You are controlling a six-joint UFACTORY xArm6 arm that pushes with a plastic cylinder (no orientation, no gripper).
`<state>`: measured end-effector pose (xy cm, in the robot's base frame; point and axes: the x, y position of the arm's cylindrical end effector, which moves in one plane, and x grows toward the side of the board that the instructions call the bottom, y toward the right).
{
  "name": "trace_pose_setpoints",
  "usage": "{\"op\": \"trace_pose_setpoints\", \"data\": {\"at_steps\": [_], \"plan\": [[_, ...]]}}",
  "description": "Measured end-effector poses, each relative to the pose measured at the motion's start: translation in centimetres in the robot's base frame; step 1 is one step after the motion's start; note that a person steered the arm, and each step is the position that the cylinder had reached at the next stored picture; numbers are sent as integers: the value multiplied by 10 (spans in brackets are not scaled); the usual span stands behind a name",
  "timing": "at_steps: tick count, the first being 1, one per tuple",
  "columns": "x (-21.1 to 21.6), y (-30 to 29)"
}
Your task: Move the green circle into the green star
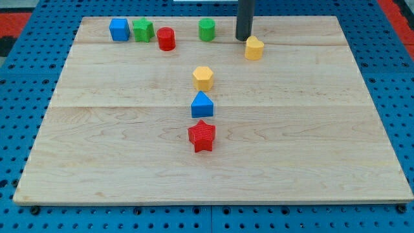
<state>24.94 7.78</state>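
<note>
The green circle (pixel 206 30) stands near the board's top edge, a little left of centre. The green star (pixel 143 29) stands further to the view's left on the same row, between a blue cube (pixel 119 30) and a red cylinder (pixel 166 39). My tip (pixel 243 38) rests on the board to the right of the green circle, with a gap between them, and just left of a yellow heart-shaped block (pixel 253 48).
A yellow hexagon (pixel 203 77), a blue block with a pointed top (pixel 202 104) and a red star (pixel 202 136) stand in a column down the board's middle. The wooden board (pixel 323 129) lies on a blue pegboard table.
</note>
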Motion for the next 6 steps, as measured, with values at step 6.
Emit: {"op": "trace_pose_setpoints", "data": {"at_steps": [6], "plan": [[-26, -162]]}}
